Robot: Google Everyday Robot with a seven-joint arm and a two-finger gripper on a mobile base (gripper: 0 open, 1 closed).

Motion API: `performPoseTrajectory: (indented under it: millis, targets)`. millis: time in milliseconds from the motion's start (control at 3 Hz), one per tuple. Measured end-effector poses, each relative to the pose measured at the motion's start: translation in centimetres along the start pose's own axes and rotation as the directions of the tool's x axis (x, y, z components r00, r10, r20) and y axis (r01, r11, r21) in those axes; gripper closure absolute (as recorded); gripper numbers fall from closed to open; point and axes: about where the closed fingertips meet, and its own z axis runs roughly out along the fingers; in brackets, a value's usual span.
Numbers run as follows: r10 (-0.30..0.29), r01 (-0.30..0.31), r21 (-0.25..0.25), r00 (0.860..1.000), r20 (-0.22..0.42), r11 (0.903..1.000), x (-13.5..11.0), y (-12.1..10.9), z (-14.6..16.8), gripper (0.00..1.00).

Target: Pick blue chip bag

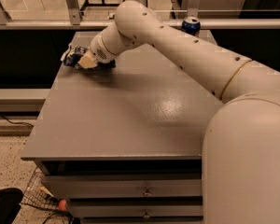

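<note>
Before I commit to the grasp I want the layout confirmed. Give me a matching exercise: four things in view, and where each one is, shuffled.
Things:
1. blue chip bag
2. soda can
3. gripper
4. wire basket

Places:
A. on the floor at lower left, below the table
B. lying at the table's far left corner
C. upright at the table's far edge, behind the arm
D. at the arm's end, against the bag's right side

Pairs: 1-B, 2-C, 3-D, 4-A
</note>
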Motion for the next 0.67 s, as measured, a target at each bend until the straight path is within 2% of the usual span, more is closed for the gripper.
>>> performPoseTrajectory:
  millis: [667]
  targets:
    - [0.0, 0.0, 0.0, 1.0, 0.0, 1.0, -0.02, 0.0, -0.01, 1.0]
